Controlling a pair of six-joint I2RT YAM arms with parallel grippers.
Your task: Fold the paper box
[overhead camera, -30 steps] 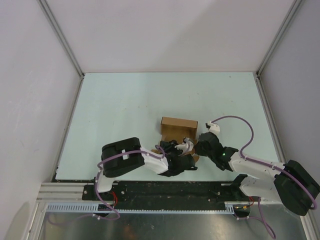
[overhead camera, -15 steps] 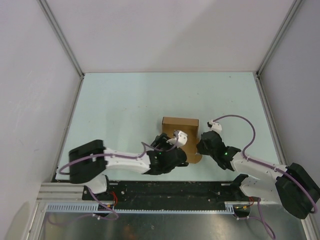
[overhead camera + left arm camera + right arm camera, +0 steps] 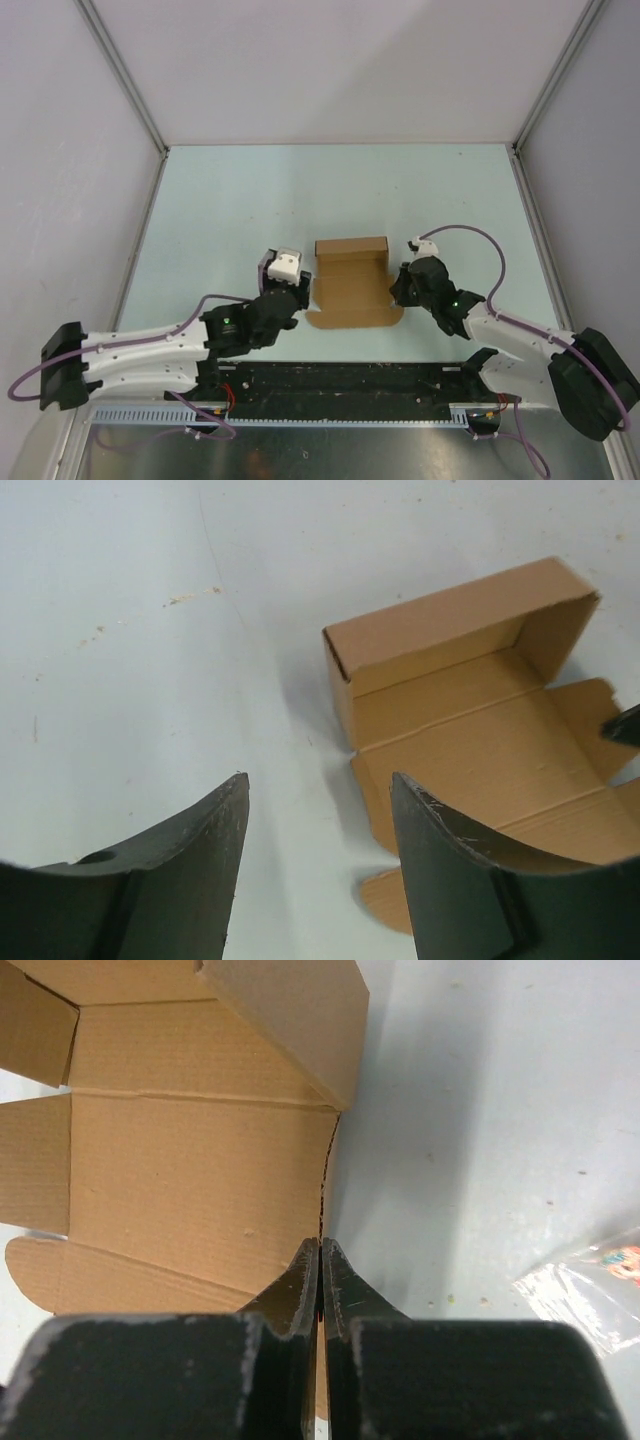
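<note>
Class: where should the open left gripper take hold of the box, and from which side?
On the box, likely its upright left wall, from the left and above: it is thin, stands free and faces the left gripper, while the lid lies flat.

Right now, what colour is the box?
The paper box is plain brown, clearest in the left wrist view.

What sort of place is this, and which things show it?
Likely a lab robot cell: a left arm and a right arm bolted at the edge of a pale table, plain white walls around it, one cardboard box.
</note>
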